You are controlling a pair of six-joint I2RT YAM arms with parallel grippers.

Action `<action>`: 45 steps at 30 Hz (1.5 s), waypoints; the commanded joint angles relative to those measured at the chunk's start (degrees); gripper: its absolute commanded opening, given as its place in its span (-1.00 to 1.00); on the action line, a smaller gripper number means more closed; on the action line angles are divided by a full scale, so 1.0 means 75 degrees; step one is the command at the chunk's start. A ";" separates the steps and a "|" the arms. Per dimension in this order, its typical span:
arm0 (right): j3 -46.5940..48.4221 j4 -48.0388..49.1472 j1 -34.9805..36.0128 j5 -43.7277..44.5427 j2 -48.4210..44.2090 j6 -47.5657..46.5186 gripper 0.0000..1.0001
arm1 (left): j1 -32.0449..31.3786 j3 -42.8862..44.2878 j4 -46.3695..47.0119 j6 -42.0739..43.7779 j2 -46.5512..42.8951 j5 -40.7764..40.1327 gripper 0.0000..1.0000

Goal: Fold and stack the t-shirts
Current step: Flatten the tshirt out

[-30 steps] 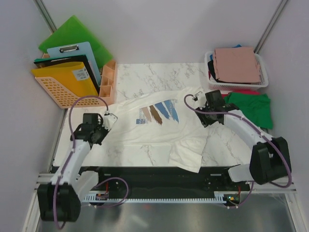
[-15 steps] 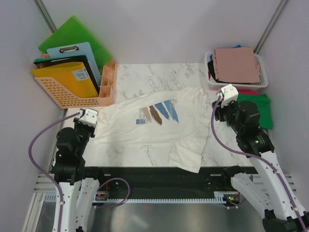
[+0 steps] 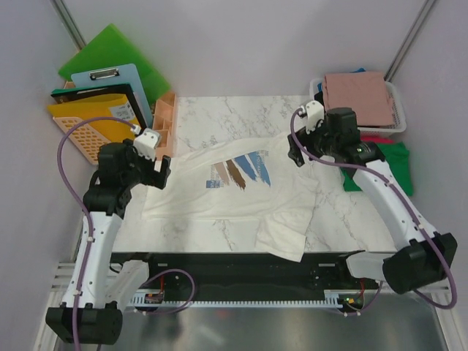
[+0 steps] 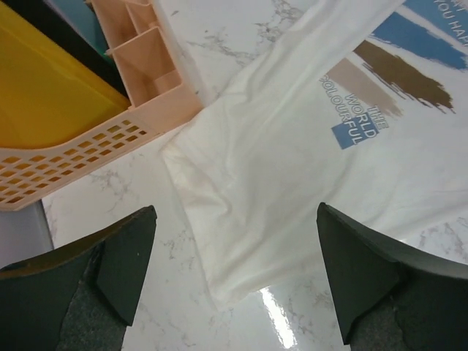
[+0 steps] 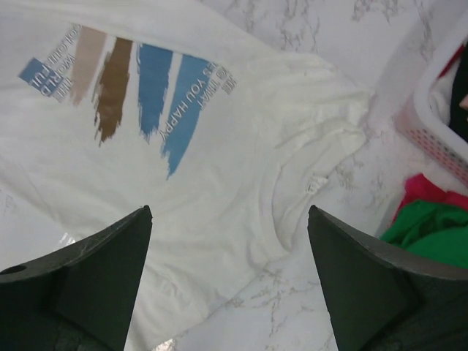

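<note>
A cream-white t-shirt (image 3: 234, 191) with a blue-and-brown chest print lies spread on the marble table, its near right part folded over toward the front edge. My left gripper (image 3: 164, 173) hovers open above the shirt's left edge (image 4: 241, 219), with nothing between its fingers (image 4: 110, 259). Over the shirt's right shoulder and collar (image 5: 307, 146) my right gripper (image 3: 295, 153) hangs open, also holding nothing. A green t-shirt (image 3: 384, 164) lies crumpled at the right with a red one (image 5: 424, 191) beside it. On the basket rests a folded dusty-pink t-shirt (image 3: 358, 97).
A white mesh basket (image 3: 401, 121) stands at the back right. At the back left stand an orange file basket (image 3: 95, 135) holding folders and a clipboard, and a peach organizer (image 4: 146, 69) close to the shirt's hem. Green boards (image 3: 110, 51) lean behind them.
Both arms have risen from low over the table and now hover over the shirt's left and right edges. Both grippers have opened wide. The shirt lies much as before.
</note>
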 commanded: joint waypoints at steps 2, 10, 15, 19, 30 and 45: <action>0.1363 -0.0148 -0.0020 -0.1050 0.1349 0.0244 0.86 | 0.0003 0.1040 -0.0512 -0.0614 0.0871 0.1643 0.96; 0.2313 0.0180 -0.0043 -0.1109 0.4127 0.1029 0.67 | 0.0003 0.1521 -0.0758 -0.0650 0.2773 0.1960 1.00; 0.2770 0.0215 -0.0043 -0.0583 0.5194 0.0983 0.53 | -0.0008 0.1440 -0.0875 -0.0510 0.3300 0.2125 1.00; 0.2922 0.0368 -0.0171 -0.0324 0.5546 0.0959 0.50 | -0.0008 0.1217 -0.0817 -0.0427 0.3325 0.2090 1.00; 0.2993 0.0485 -0.0688 -0.0288 0.6062 0.1042 0.46 | -0.0008 0.0772 -0.0595 -0.0310 0.3430 0.2007 1.00; 0.3204 0.0684 -0.0699 -0.0066 0.6742 0.1323 0.38 | -0.0008 0.0455 -0.0325 -0.0275 0.3630 0.1973 1.00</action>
